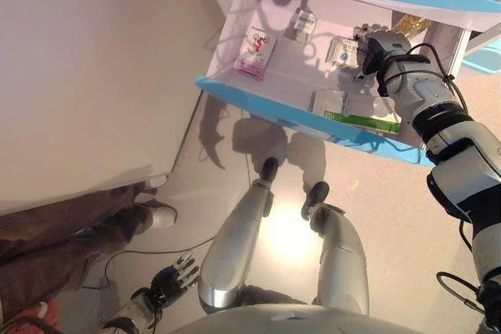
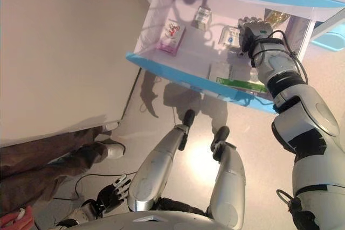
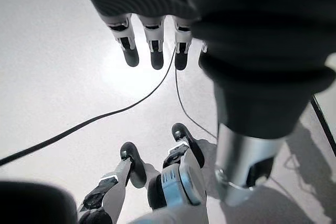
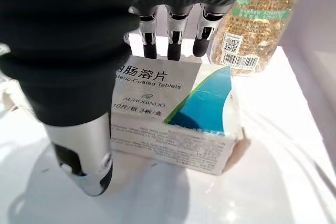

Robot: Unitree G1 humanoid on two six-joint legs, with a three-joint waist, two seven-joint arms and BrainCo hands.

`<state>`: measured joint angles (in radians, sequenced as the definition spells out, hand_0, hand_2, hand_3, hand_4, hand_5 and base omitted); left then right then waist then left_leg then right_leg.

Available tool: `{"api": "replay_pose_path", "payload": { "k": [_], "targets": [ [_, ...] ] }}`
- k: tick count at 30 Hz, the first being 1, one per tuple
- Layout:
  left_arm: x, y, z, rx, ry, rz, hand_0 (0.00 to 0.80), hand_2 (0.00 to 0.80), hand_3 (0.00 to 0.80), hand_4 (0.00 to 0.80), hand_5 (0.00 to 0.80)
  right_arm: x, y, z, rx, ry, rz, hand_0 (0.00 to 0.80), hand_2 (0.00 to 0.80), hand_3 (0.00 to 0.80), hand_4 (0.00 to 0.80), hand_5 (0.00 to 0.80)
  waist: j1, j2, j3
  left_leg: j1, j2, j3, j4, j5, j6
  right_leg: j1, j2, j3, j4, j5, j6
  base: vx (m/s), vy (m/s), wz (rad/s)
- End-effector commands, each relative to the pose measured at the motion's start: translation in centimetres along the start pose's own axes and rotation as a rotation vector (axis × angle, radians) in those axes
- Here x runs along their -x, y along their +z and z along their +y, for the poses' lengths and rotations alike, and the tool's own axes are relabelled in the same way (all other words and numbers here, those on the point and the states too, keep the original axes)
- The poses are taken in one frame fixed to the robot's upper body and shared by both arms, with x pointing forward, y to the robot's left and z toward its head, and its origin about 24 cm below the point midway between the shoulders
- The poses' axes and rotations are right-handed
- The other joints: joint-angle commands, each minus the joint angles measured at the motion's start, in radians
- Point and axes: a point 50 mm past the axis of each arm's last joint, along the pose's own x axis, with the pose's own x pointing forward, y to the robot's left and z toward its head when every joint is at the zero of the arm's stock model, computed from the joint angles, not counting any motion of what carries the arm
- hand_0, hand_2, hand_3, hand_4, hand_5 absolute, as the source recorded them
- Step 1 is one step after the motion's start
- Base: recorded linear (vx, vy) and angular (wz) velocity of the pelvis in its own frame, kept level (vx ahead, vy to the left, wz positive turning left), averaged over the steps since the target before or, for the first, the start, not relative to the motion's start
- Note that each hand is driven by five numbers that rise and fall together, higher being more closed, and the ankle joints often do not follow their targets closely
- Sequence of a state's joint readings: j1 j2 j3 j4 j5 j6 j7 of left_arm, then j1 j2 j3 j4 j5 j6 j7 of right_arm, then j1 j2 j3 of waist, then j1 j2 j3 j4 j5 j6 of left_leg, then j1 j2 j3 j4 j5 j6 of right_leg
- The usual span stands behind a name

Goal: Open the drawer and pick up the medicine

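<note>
The white drawer with a blue front [image 1: 266, 107] stands pulled out. My right hand [image 1: 376, 48] reaches into it over a white and blue medicine box [image 1: 342, 52]. In the right wrist view the box [image 4: 173, 119] lies flat on the drawer floor. The hand's fingers [image 4: 173, 43] are straight over the box's far edge and its thumb [image 4: 86, 171] is down on the near side. The hand is open, with the box between fingers and thumb. My left hand [image 1: 168, 283] hangs low at the lower left, open and empty.
The drawer also holds a pink box [image 1: 256, 52], a small box [image 1: 304, 24], a green and white box [image 1: 352, 111] by the front, and a golden bottle [image 4: 257, 14] just past the medicine box. A person's legs and shoes [image 1: 149, 213] stand on the left.
</note>
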<state>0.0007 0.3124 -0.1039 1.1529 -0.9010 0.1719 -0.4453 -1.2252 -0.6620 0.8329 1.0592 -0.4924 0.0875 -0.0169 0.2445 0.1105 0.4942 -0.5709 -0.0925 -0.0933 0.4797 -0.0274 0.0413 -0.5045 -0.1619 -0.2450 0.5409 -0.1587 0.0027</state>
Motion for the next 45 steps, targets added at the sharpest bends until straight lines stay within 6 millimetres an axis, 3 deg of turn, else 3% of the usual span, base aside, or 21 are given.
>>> {"api": "replay_pose_path", "payload": {
  "k": [1, 2, 3, 12, 23, 25, 31, 38, 45],
  "targets": [
    [1.5, -1.7, 2.5, -0.032, 0.074, 0.067, 0.000, 0.000, 0.000, 0.000, 0.000, 0.1, 1.8, 2.2, 0.064, 0.103, -0.078, 0.493, 0.493, 0.493, 0.493, 0.493, 0.036, -0.001, 0.026, 0.041, -0.014, 0.053, -0.059, -0.102, 0.050, -0.020, 0.000, 0.031, 0.041, -0.013, 0.034, 0.000, 0.000, 0.00],
    [1.5, -1.7, 2.4, -0.032, 0.073, 0.066, 0.000, 0.000, 0.000, 0.000, 0.000, 0.1, 1.9, 2.3, 0.072, 0.107, -0.081, 0.791, 0.791, 0.791, 0.791, 0.791, 0.036, -0.001, 0.026, 0.039, -0.014, 0.054, -0.058, -0.103, 0.050, -0.022, -0.001, 0.032, 0.042, -0.013, 0.034, 0.000, 0.000, 0.00],
    [1.5, -1.7, 2.4, -0.032, 0.072, 0.065, 0.000, 0.000, 0.000, 0.000, 0.000, 0.1, 2.0, 2.4, 0.082, 0.112, -0.085, 0.800, 0.800, 0.800, 0.800, 0.800, 0.036, -0.001, 0.026, 0.038, -0.014, 0.054, -0.057, -0.103, 0.051, -0.023, -0.001, 0.032, 0.042, -0.013, 0.034, 0.000, 0.000, 0.00],
    [1.4, -1.6, 2.3, -0.042, 0.068, 0.063, 0.000, 0.000, 0.000, 0.000, 0.000, 0.2, 2.7, 2.7, 0.130, 0.101, -0.133, 0.800, 0.800, 0.800, 0.800, 0.800, 0.036, -0.004, 0.026, 0.036, -0.011, 0.060, -0.058, -0.101, 0.050, -0.026, -0.003, 0.028, 0.041, -0.008, 0.037, -0.004, 0.003, 0.01],
    [1.6, -1.5, 2.4, -0.035, 0.068, 0.051, 0.000, 0.000, 0.000, 0.000, 0.000, 0.4, 4.2, 1.6, 0.112, 0.040, -0.225, 0.800, 0.800, 0.800, 0.800, 0.800, 0.028, -0.014, 0.026, 0.033, -0.004, 0.061, -0.065, -0.098, 0.048, -0.032, 0.001, 0.033, 0.034, 0.001, 0.041, -0.010, -0.001, 0.01],
    [1.4, -1.2, 2.2, -0.031, 0.061, 0.040, 0.000, 0.000, 0.000, 0.000, 0.000, 0.6, 5.0, 0.8, 0.100, 0.013, -0.278, 0.800, 0.800, 0.800, 0.800, 0.800, 0.023, -0.016, 0.026, 0.016, 0.000, 0.063, -0.077, -0.068, 0.050, -0.045, 0.004, 0.025, 0.016, 0.029, 0.033, -0.089, 0.002, -0.01],
    [1.4, -1.1, 2.1, -0.023, 0.053, 0.025, 0.000, 0.000, 0.000, 0.000, 0.000, 1.8, 7.6, -0.6, 0.082, -0.039, -0.428, 0.800, 0.800, 0.800, 0.800, 0.800, 0.004, -0.027, 0.026, 0.032, 0.000, 0.070, -0.087, -0.069, 0.049, -0.037, 0.010, 0.037, 0.009, 0.035, 0.039, -0.013, 0.000, -0.02],
    [1.7, -0.9, 2.4, -0.016, 0.059, 0.003, 0.000, 0.000, 0.000, 0.000, 0.000, 4.6, 10.5, -1.9, 0.078, -0.091, -0.641, 0.800, 0.800, 0.800, 0.800, 0.800, -0.032, -0.052, 0.026, 0.081, 0.008, 0.093, -0.114, -0.075, 0.048, -0.001, 0.019, 0.061, -0.015, 0.051, 0.054, -0.023, -0.011, -0.10],
    [1.9, -0.6, 2.8, -0.006, 0.069, -0.011, 0.000, 0.000, 0.000, 0.000, 0.000, 6.8, 11.6, -2.8, 0.084, -0.127, -0.769, 0.800, 0.800, 0.800, 0.800, 0.800, -0.059, -0.069, 0.026, 0.135, 0.018, 0.111, -0.149, -0.073, 0.046, 0.037, 0.025, 0.080, -0.027, 0.064, 0.068, -0.011, -0.015, -0.13]
  ]
}}
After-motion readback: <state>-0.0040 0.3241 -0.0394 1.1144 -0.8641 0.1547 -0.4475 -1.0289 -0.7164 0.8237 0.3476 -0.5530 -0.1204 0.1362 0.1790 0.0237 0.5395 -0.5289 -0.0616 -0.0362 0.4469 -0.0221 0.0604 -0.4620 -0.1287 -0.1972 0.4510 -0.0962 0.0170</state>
